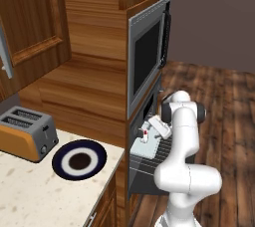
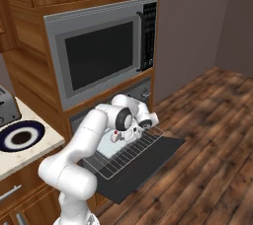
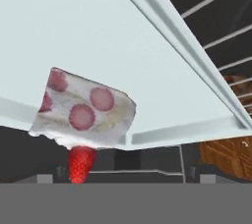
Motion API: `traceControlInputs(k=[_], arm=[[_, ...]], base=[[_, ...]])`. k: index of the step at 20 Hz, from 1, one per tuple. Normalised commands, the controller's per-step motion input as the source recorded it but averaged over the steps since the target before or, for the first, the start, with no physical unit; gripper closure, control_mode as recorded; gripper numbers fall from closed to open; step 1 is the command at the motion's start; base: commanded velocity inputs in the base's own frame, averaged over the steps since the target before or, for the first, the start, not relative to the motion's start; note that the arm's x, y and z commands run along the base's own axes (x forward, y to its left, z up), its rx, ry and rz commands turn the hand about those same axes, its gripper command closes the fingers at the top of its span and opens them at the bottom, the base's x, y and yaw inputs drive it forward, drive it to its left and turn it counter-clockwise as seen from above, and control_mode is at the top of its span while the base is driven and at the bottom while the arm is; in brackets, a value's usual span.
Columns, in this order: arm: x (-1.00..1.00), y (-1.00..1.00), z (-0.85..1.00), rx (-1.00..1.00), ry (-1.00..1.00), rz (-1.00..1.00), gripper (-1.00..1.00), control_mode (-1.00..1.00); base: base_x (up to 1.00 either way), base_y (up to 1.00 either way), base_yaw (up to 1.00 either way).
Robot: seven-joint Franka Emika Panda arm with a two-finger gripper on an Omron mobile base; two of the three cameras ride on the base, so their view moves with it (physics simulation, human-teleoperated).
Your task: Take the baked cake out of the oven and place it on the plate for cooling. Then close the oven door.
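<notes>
Hand (image 1: 145, 135) is held released just above the baked cake (image 3: 83, 112) on a pale tray (image 3: 147, 46); no writing is legible.

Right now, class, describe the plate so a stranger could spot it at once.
Find the pale speckled counter left of the oven. Beside the orange toaster lies the plate: round and flat, navy rim, white ring, dark brown centre.

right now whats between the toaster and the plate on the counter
Nothing: bare counter separates the toaster from the plate in the left base view.
</notes>
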Motion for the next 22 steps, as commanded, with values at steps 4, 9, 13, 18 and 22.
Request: traceControlInputs(k=[4,9,13,18,22], arm=[[0.22,0.00,-0.01,0.00,0.13,-0.05,-1.00,-1.00],[0.04,0.01,-0.19,0.00,0.06,-0.03,-1.00,-1.00],[0.00,0.13,-0.14,0.00,0.01,0.00,-1.00,-1.00],[0.00,0.30,0.00,0.00,0.00,-0.01,-1.00,-1.00],[-0.09,-0.02,0.00,0.00,0.00,0.00,-1.00,-1.00]], base=[[0.00,0.00,0.00],[0.00,0.00,0.00],[0.00,0.00,0.00],[0.00,0.00,0.00],[0.00,0.00,0.00]])
